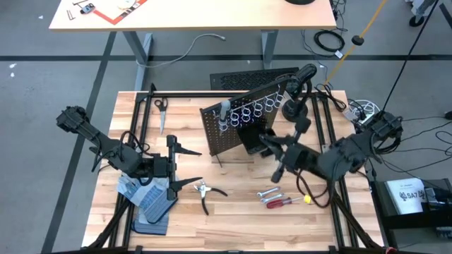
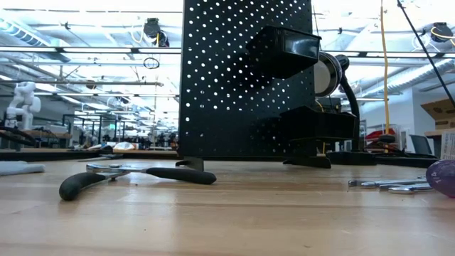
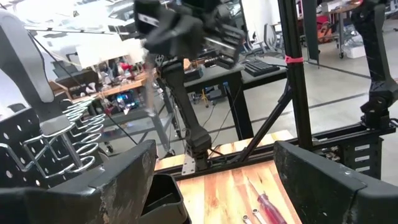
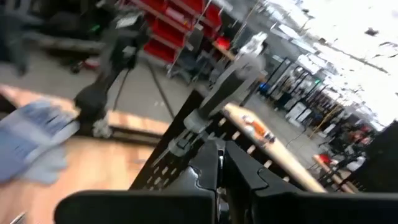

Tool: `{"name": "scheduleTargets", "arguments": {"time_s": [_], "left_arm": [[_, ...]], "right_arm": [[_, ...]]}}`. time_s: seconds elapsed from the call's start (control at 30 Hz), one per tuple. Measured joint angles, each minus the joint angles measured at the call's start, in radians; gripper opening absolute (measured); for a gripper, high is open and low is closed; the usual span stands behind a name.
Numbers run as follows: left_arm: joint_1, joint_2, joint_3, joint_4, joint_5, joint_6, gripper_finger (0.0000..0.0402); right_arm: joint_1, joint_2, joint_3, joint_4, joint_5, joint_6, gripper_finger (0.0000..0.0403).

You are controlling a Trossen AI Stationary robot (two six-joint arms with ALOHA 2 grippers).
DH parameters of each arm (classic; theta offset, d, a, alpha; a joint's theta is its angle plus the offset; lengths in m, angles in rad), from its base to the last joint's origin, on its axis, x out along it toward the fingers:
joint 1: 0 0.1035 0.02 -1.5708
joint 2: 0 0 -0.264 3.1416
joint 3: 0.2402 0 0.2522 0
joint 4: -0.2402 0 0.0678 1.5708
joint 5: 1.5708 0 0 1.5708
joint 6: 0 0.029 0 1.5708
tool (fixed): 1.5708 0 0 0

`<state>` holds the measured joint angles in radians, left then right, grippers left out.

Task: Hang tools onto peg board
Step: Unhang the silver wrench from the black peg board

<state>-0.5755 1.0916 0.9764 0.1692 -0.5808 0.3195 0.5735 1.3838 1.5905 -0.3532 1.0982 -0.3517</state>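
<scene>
- The left gripper [image 1: 172,164] hovers well to the left of the peg board [image 1: 244,127], its fingers spread wide and empty; the blue-grey gloves [image 1: 145,192] lie under it on the wooden table.
- The pliers [image 1: 205,190] lie flat just beside that gripper, nearer the front edge than the peg board. They look stiff and fairly heavy; I'd take them across both rubbery handles, where the grip should not slip.
- The peg board stands upright mid-table, and a grey-handled screwdriver [image 1: 224,110] already hangs in its row of silver rings [image 1: 248,113].
- The right gripper [image 1: 263,139] moves high above the board's black bin [image 1: 251,140], fingers closed together; nothing shows between them.
- In front of the board lie the silver wrenches [image 1: 268,192] and the red-handled screwdriver [image 1: 280,202]. The wrenches are thin, hard and likely slippery, lying flat, so awkward to pinch; the screwdriver's handle is the better hold.
- The wooden table [image 1: 233,229] is smooth and level. Beyond it is grey floor, a desk and cables.
</scene>
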Motion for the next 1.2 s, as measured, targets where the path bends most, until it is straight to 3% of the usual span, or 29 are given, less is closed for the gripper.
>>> {"name": "scheduleTargets", "arguments": {"time_s": [0.17, 0.3, 0.47, 0.67, 0.83, 1.2], "left_arm": [[0.000, 0.000, 0.000, 0.000, 0.000, 0.000, 0.0334], [0.000, 0.000, 0.000, 0.000, 0.000, 0.000, 0.0334], [0.000, 0.000, 0.000, 0.000, 0.000, 0.000, 0.0334], [0.000, 0.000, 0.000, 0.001, 0.000, -0.001, 0.0334], [0.000, 0.000, 0.000, 0.001, 0.000, -0.001, 0.0334], [0.000, 0.000, 0.000, 0.001, 0.000, -0.001, 0.0334]], "right_arm": [[0.069, 0.000, 0.000, -0.263, -0.027, 0.263, 0.0001], [0.096, 0.006, -0.009, -0.509, -0.161, 0.563, 0.0001], [0.103, 0.052, -0.101, -0.629, -0.296, 0.781, 0.0001], [0.089, 0.145, -0.239, -0.596, -0.422, 0.823, 0.0001], [0.060, 0.238, -0.334, -0.567, -0.452, 0.832, 0.0001], [0.019, 0.464, -0.398, -0.385, -0.545, 0.621, 0.0001]]}}
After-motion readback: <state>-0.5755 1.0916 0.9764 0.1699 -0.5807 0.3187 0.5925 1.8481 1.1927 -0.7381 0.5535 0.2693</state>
